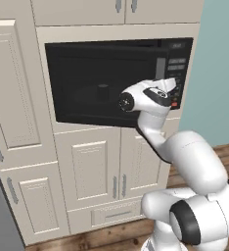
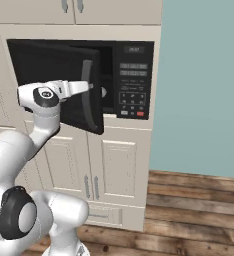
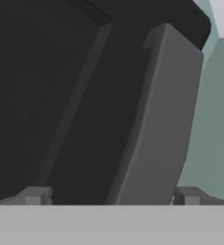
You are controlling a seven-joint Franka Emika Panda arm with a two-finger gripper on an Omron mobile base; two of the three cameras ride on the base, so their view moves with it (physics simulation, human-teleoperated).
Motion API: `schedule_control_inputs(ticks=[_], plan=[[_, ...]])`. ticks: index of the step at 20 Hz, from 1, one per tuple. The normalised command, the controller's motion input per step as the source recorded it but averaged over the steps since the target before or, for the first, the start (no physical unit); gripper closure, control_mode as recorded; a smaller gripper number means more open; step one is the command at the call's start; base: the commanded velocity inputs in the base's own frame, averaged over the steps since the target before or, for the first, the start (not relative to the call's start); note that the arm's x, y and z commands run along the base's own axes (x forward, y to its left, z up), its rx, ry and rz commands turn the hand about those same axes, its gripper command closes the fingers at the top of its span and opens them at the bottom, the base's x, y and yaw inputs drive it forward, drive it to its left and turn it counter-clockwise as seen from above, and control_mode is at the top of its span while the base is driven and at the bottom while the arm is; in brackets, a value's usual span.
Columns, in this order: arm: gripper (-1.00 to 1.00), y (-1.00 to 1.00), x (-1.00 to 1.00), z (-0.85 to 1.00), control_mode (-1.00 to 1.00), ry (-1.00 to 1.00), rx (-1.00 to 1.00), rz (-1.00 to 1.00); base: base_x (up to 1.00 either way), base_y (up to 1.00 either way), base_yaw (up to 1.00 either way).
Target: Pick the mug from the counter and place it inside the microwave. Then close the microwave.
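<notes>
The black microwave [image 1: 176, 63] sits built into cream cabinets, its button panel [image 2: 133, 82] at the right. Its door [image 2: 54, 85] stands ajar, swung partway out on the left hinge. My gripper [image 2: 90, 86] is open at the door's free edge, with the grey curved handle [image 3: 162, 119] between the two fingertips [image 3: 35, 195]; contact cannot be told. In the left base view the hand [image 1: 168, 87] is in front of the panel. Through the door glass a dim dark cylinder, the mug [image 1: 103, 91], stands inside the microwave. The counter is out of view.
Cream cabinet doors [image 1: 94, 166] and a drawer [image 1: 111, 212] lie below the microwave, and a tall cabinet [image 1: 11, 98] stands to its left. A teal wall [image 2: 204, 85] and wooden floor [image 2: 199, 215] lie to the right.
</notes>
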Motion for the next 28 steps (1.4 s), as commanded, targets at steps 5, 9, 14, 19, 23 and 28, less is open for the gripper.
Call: schedule_control_inputs(ticks=[5, 9, 14, 19, 23, 28], plan=[[-1.0, 0.0, 0.38, 0.0, -1.0, 0.0, 0.12, 0.17, 0.0, 0.0, 0.0], [-1.0, 0.0, 0.33, 0.0, -1.0, 0.0, 0.16, 0.18, 0.0, 0.0, 0.0], [-1.0, 0.0, 0.38, 0.0, -1.0, 0.02, 0.17, 0.2, 0.0, 0.0, 0.0], [-1.0, 0.0, 0.3, 0.0, -1.0, 0.02, 0.12, 0.19, 0.0, 0.0, 0.0], [-1.0, 0.0, 0.31, 0.0, -1.0, 0.04, 0.06, 0.2, 0.0, 0.0, 0.0], [-1.0, 0.0, 0.32, 0.0, -1.0, 0.08, 0.03, 0.21, 0.0, 0.0, 0.0]])
